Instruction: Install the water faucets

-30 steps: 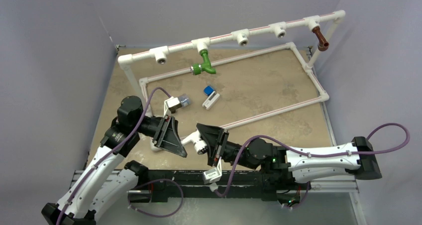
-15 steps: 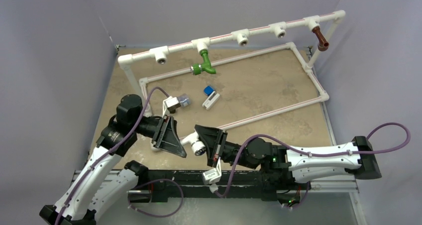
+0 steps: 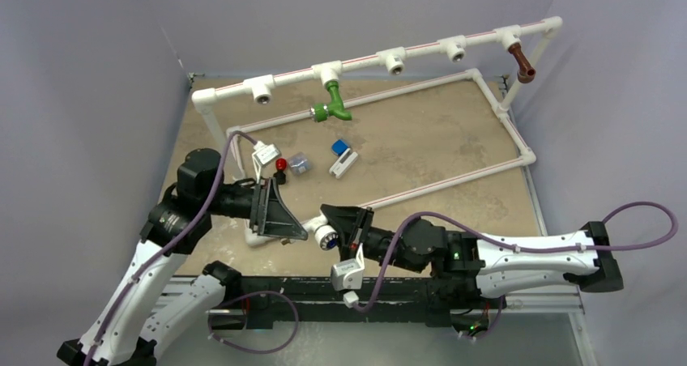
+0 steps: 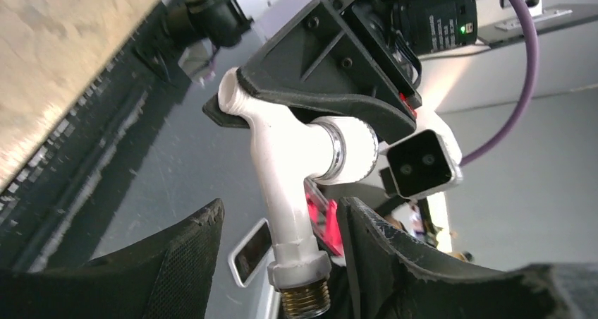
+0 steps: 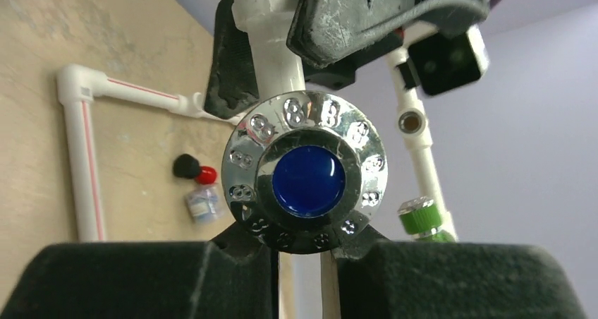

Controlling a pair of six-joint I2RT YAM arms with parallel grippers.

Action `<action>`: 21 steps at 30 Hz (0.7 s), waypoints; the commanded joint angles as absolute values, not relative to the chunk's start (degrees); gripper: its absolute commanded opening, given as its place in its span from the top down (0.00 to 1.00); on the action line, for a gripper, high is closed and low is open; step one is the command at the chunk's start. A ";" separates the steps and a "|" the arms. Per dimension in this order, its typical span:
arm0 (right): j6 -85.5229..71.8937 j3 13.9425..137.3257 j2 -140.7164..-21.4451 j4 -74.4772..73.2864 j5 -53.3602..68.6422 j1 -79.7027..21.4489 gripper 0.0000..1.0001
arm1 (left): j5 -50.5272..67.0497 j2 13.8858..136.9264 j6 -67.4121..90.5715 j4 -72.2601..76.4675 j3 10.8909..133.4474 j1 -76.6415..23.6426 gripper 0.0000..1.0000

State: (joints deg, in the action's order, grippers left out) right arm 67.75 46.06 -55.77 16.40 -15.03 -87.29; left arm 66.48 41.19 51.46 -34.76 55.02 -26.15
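Note:
The white faucet (image 3: 322, 234) with its silvery, blue-centred knob (image 5: 304, 171) hangs above the table's near edge between my two grippers. My right gripper (image 3: 334, 223) is shut on its bent spout, and its fingers (image 4: 331, 86) clamp the spout in the left wrist view. My left gripper (image 4: 282, 209) is open, its jaws on either side of the faucet's brass-threaded stem (image 4: 304, 301) with gaps showing. The green faucet (image 3: 332, 107) hangs from a tee on the raised pipe. It also shows in the right wrist view (image 5: 421, 217). The brown faucet (image 3: 522, 62) hangs at the pipe's right end.
The white pipe frame (image 3: 405, 58) carries open tees at the back, and its base loop (image 3: 454, 180) lies on the tan table. A blue-and-white block (image 3: 342, 155), a small clear packet (image 3: 300, 165) and a red-and-black piece (image 3: 281, 167) lie mid-table. Grey walls stand on the left and right.
My left arm has shifted left and turned its wrist, uncovering the red-and-black piece. My right gripper has rolled with the white faucet.

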 commanded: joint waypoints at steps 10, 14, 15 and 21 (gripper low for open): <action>27.39 59.49 -58.29 0.29 -11.69 -87.45 1.00 | 40.83 37.11 34.77 -48.66 70.67 -26.28 0.39; 18.64 61.34 -59.60 -2.30 -10.47 -87.37 1.00 | 39.00 35.99 31.64 -49.27 71.48 -26.28 0.39; 16.01 61.94 -60.17 -3.24 -9.85 -87.36 1.00 | 37.92 35.83 30.74 -49.93 71.92 -26.24 0.39; 4.94 65.12 -62.94 -8.41 -3.48 -85.61 1.00 | 37.41 33.75 27.15 -50.32 73.30 -26.28 0.39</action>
State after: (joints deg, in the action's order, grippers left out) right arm 16.58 60.99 -61.89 -5.37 -9.06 -87.05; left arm 38.92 35.24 31.70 -49.80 70.67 -26.17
